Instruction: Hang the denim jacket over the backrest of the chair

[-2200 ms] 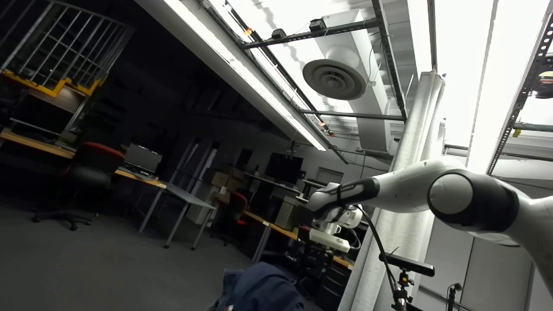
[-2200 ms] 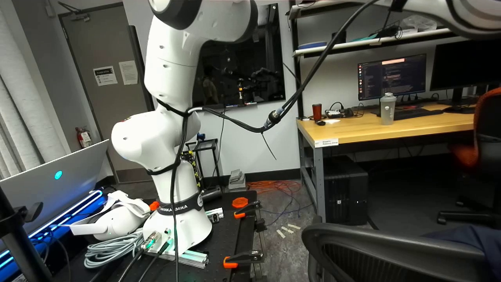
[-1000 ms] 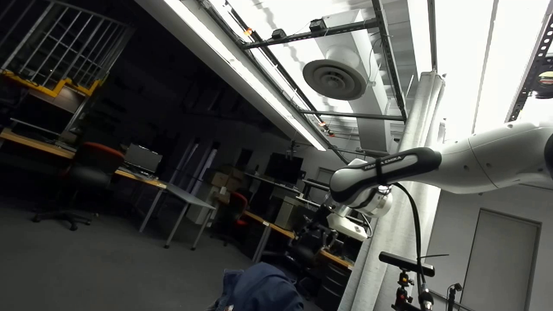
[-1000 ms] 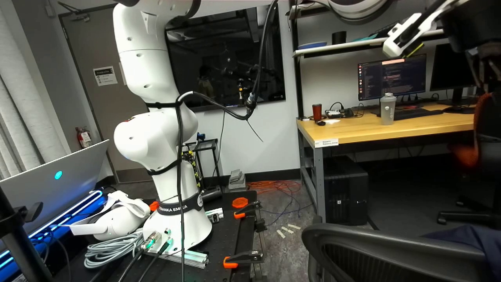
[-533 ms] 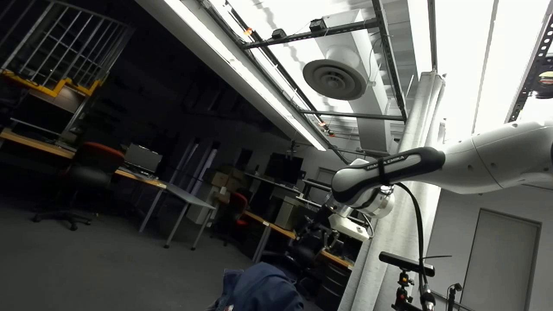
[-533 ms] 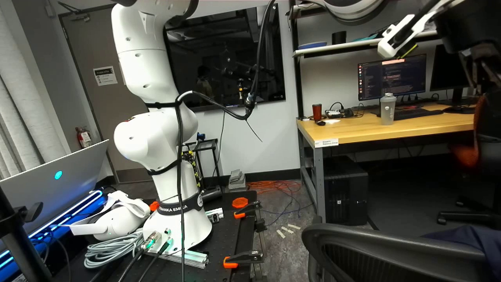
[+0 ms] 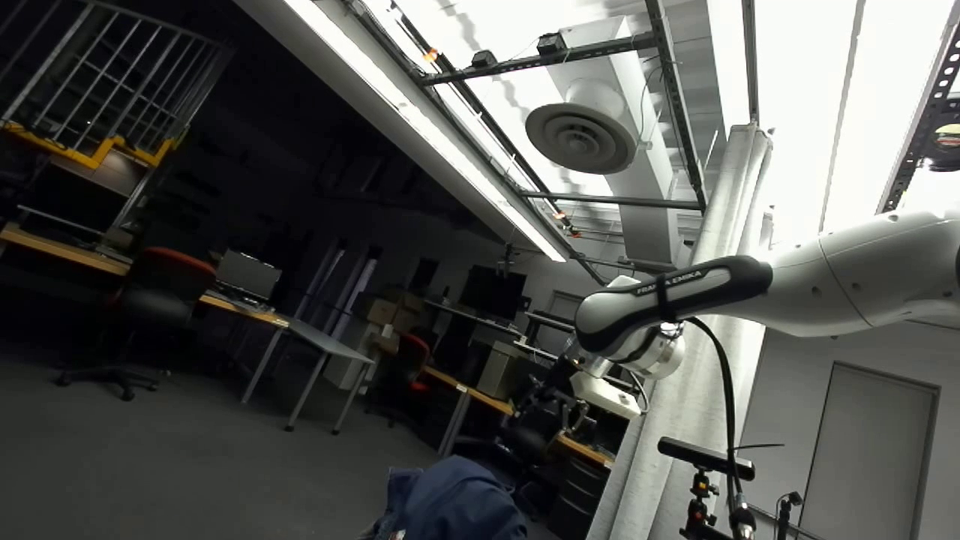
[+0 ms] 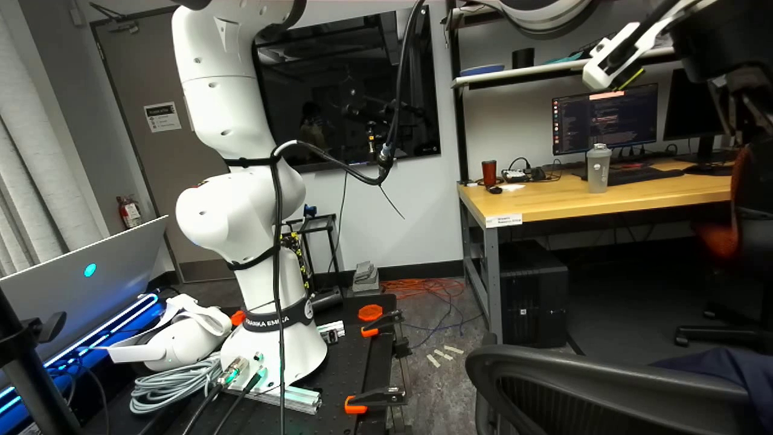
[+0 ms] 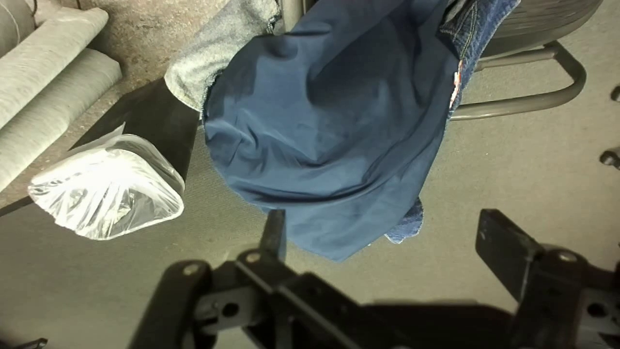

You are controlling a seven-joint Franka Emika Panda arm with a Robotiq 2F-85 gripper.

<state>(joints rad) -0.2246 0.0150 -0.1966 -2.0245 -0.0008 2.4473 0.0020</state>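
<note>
Plainly, my fingers (image 9: pixel 506 254) are standing wide apart, gripping nothing. Beyond them, the denim jacket (image 9: pixel 329 140) is hanging at the chair backrest (image 8: pixel 610 374) (whether fully over it, I'm not managing to tell); I'm judging the hanging mostly done, perhaps with straightening left. Farther out, a plastic-lined bin (image 9: pixel 162 215) is sitting apart, glare hiding its contents.

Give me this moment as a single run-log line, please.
pincer: open | grasp: none visible | denim jacket: draped on the chair | position over backrest: not clear from these views
</note>
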